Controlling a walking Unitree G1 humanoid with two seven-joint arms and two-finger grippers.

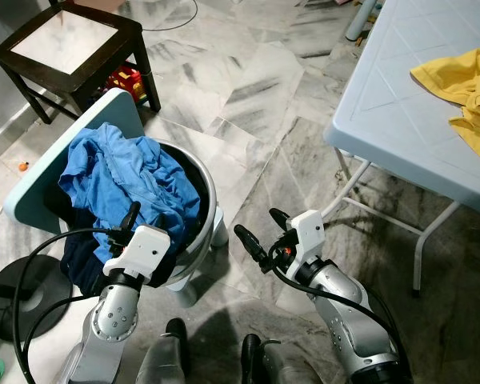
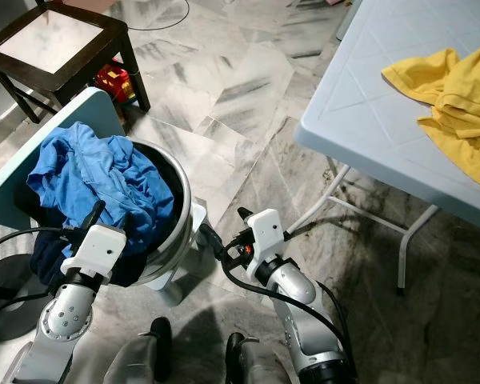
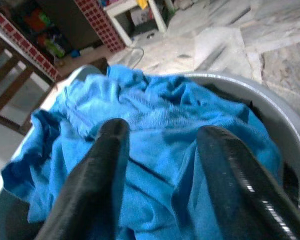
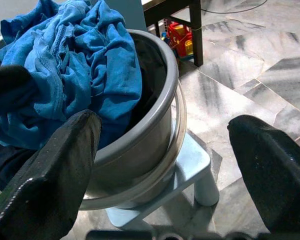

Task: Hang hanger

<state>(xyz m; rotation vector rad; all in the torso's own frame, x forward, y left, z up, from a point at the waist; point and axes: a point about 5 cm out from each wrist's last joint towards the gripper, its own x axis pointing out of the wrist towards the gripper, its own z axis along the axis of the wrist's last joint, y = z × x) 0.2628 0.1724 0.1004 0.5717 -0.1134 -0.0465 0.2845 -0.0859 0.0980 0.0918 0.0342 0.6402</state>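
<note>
Hovering over blue clothes (image 1: pixel 128 180): left gripper (image 1: pixel 122 228), fingers apart.

Blue cloth (image 1: pixel 128 180) heaped in grey basin (image 4: pixel 150 135) — yellow garment (image 2: pixel 452 92) on pale table (image 1: pixel 400 104)

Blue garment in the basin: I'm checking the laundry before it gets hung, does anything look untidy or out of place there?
The blue garment is bunched in a crumpled heap that spills over the grey basin rim. A yellow cloth lies rumpled at the table edge. The left end effector hovers open over the heap.
</note>
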